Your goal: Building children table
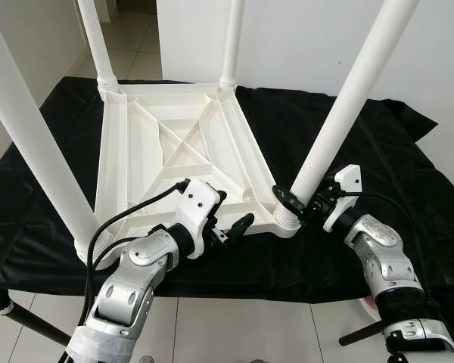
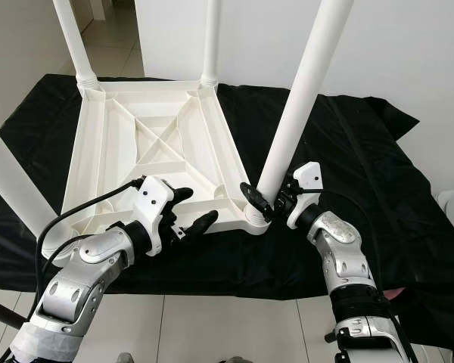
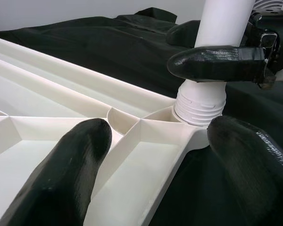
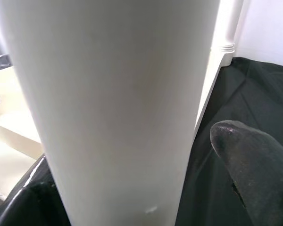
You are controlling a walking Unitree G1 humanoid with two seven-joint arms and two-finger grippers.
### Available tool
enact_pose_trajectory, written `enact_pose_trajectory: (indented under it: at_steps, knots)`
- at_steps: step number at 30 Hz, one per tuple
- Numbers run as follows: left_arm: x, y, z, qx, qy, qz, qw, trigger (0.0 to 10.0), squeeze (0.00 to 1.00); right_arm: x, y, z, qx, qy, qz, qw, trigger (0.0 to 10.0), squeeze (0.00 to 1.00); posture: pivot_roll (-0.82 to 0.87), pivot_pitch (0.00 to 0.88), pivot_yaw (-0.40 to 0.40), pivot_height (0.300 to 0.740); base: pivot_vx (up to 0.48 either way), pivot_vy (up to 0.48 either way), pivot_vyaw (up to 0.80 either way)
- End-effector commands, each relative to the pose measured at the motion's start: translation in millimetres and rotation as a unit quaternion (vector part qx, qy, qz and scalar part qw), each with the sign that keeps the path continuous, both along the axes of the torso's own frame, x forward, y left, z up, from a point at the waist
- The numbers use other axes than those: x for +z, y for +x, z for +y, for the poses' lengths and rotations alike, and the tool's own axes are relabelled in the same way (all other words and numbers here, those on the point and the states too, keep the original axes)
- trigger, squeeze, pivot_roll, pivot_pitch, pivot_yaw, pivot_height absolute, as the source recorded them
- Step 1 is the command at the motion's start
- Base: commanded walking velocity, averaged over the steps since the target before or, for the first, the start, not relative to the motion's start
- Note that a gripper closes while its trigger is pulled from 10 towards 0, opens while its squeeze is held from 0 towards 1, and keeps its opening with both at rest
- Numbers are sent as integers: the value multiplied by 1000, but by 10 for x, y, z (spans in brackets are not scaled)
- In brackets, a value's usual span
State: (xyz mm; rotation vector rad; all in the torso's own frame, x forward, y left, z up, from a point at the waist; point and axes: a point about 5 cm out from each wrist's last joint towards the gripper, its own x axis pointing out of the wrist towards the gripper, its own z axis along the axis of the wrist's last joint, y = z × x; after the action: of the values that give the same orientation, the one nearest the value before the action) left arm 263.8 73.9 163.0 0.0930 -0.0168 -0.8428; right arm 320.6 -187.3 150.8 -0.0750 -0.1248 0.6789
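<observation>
1. A black cloth (image 1: 340, 136) covers the work surface under both grippers and reaches well beyond them on every side.
2. The white table top (image 1: 147, 151) lies upside down on the cloth, ribbed underside up, stretching away from the left gripper (image 1: 231, 227); four legs rise from its corners.
3. The near right leg (image 1: 340, 113) stands in its corner socket, tilted, directly between the right gripper's (image 2: 263, 200) fingers.
4. The right gripper is open around this leg just above its threaded base. The right wrist view shows the white tube close between the two black fingers (image 4: 254, 155), with a clear gap to the right-hand one, which the head views cannot confirm.
5. The left gripper is spread wide, gripping nothing, and straddles the table top's near edge beside that socket. Its wrist view shows the ridged collar (image 3: 198, 101) in the socket and a finger of the right gripper across the leg.
</observation>
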Motion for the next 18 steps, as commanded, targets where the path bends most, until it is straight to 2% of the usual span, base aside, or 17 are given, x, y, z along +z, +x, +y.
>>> enact_pose_trajectory:
  at_steps: [1, 2, 7, 13, 14, 15, 16, 18]
  knots:
    - [-18, -12, -21, 14, -1, -1, 1000, 10000, 0, -47, 7, 17, 20, -21, 9, 1000, 1490, 0, -39, 2, -62, 740, 0, 0, 0]
    - [-26, -33, -46, 10, -4, -2, 1000, 10000, 0, -78, 4, 37, 27, -24, 14, 999, 0, 0, -39, 2, -62, 740, 0, 0, 0]
    - [-107, -97, -110, -8, 8, 1, 1000, 10000, 0, -127, 15, 54, 31, -25, 22, 999, 0, 0, -33, 0, -65, 740, 0, 0, 0]
    - [-160, -101, -100, -9, 25, -1, 1000, 10000, 0, -155, 8, 67, 31, -20, 25, 999, 0, 0, -32, 0, -66, 740, 0, 0, 0]
    - [-169, -98, -91, -8, 27, 0, 1000, 10000, 0, -162, 12, 66, 25, -21, 23, 999, 5098, 0, -32, 0, -65, 740, 0, 0, 0]
    - [-169, -98, -91, -8, 27, 0, 1000, 10000, 0, -162, 12, 66, 25, -21, 23, 999, 5098, 0, -32, 0, -65, 740, 0, 0, 0]
    - [-176, -91, -82, -4, 27, 1, 1000, 10000, 0, -167, 16, 64, 17, -21, 23, 999, 10000, 0, -32, 0, -65, 740, 0, 0, 0]
    - [-182, -68, -62, 5, 31, -1, 1000, 10000, 0, -181, 31, 87, -22, -24, 22, 999, 10000, 0, -33, 0, -68, 740, 0, 0, 0]
